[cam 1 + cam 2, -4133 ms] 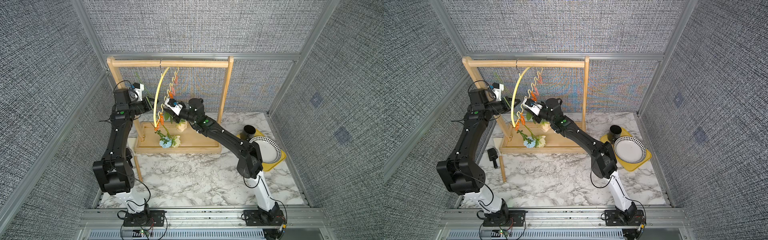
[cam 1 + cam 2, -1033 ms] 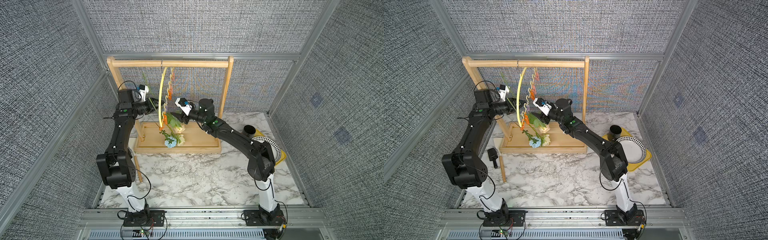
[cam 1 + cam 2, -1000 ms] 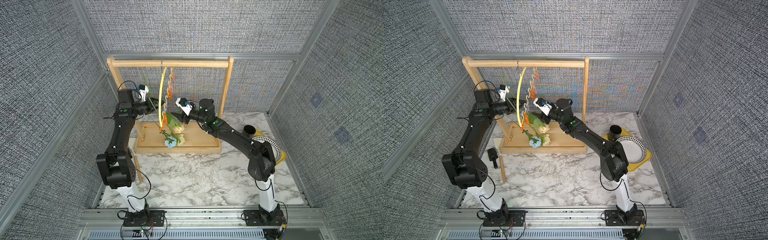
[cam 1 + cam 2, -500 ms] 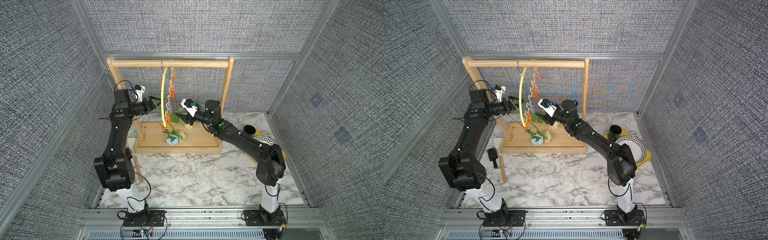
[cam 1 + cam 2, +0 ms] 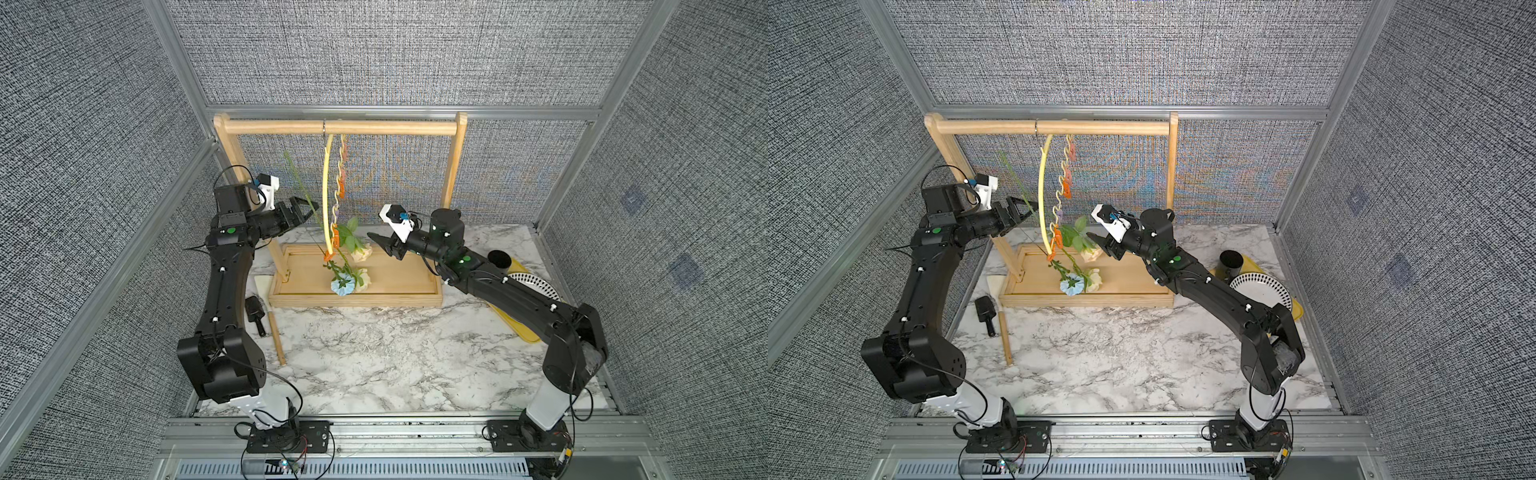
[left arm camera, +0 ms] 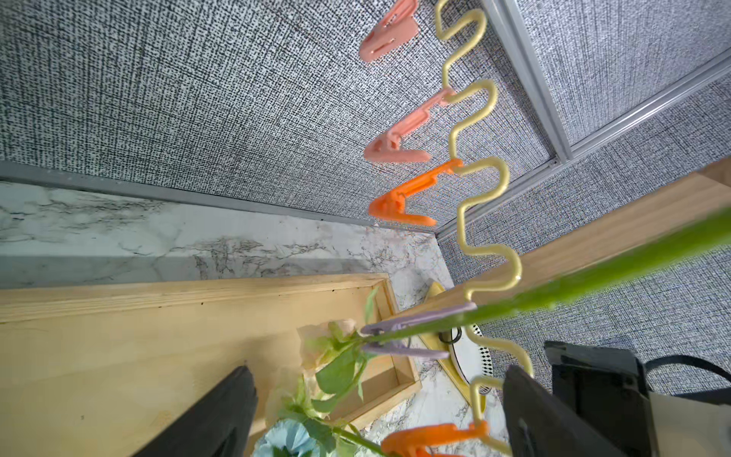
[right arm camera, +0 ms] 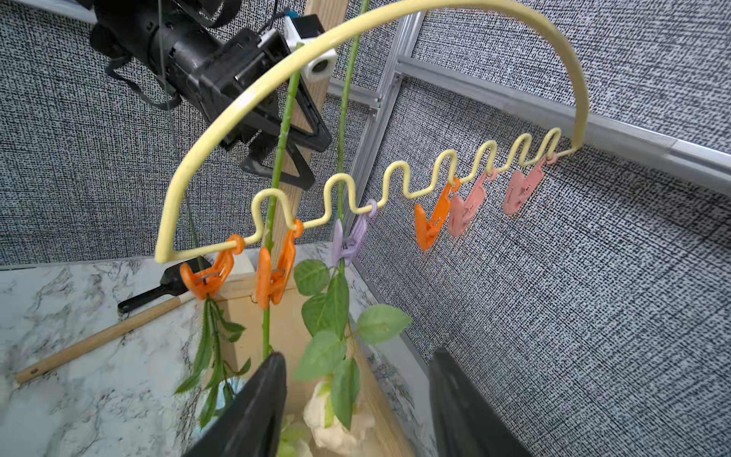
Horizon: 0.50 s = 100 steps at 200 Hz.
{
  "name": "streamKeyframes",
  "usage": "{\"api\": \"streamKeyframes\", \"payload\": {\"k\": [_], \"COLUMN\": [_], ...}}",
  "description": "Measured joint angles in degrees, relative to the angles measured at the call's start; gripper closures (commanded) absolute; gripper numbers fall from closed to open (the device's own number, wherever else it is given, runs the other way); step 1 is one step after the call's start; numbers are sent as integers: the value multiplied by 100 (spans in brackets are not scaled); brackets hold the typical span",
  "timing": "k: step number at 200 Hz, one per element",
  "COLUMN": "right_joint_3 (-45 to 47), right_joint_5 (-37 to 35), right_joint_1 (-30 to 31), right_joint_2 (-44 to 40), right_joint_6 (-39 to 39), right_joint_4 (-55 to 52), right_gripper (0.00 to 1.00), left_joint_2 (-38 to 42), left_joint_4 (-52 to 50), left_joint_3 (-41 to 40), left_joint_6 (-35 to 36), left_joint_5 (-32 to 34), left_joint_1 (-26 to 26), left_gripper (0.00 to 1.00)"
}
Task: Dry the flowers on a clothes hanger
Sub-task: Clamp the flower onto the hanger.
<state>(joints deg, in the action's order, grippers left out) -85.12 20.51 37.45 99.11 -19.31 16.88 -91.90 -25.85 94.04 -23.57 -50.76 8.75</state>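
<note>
Hanger point(image 5: 326, 187) hangs by its hook from the rack point(image 5: 374, 127) bar at the back of the counter point(image 5: 374, 353), edge-on in both top views. All three flowers point(image 5: 347, 237) are clipped at its lower end, heads down over the rack base: blue bloom point(image 5: 343, 286) in the end clip point(image 7: 207, 277), white rose point(image 5: 363, 277) in the second clip point(image 7: 273, 277), tan rose point(image 5: 360, 252) with leaves in the purple clip point(image 7: 348, 241). Three free clips point(image 7: 461, 215) sit further up. Left hand point(image 5: 311, 211) is wide open just beside the hanger, long stems crossing right by its jaws; it grips nothing. Right hand point(image 5: 378, 244) sits on the hanger's other side, jaws parted, empty, near the tan rose but apart from it.
</note>
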Motion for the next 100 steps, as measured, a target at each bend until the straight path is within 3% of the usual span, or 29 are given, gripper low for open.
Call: {"api": "streamKeyframes", "payload": {"k": [27, 52, 100], "right_joint_3": [227, 496, 1309], "right_joint_5": [-68, -87, -208], "right_joint_1": [-2, -2, 0], "right_joint_2": [-166, -385, -1093], "right_joint_6": [46, 153, 439], "right_joint_4": [-7, 15, 33], "right_gripper": [39, 31, 30], "left_joint_2": [337, 612, 1106], "left_joint_4": [-4, -48, -219], "left_joint_3": [-295, -616, -1117], "left_joint_6": [90, 131, 236], "left_joint_5": [50, 144, 315], "left_joint_1": [28, 131, 321], "left_gripper": [0, 0, 0]}}
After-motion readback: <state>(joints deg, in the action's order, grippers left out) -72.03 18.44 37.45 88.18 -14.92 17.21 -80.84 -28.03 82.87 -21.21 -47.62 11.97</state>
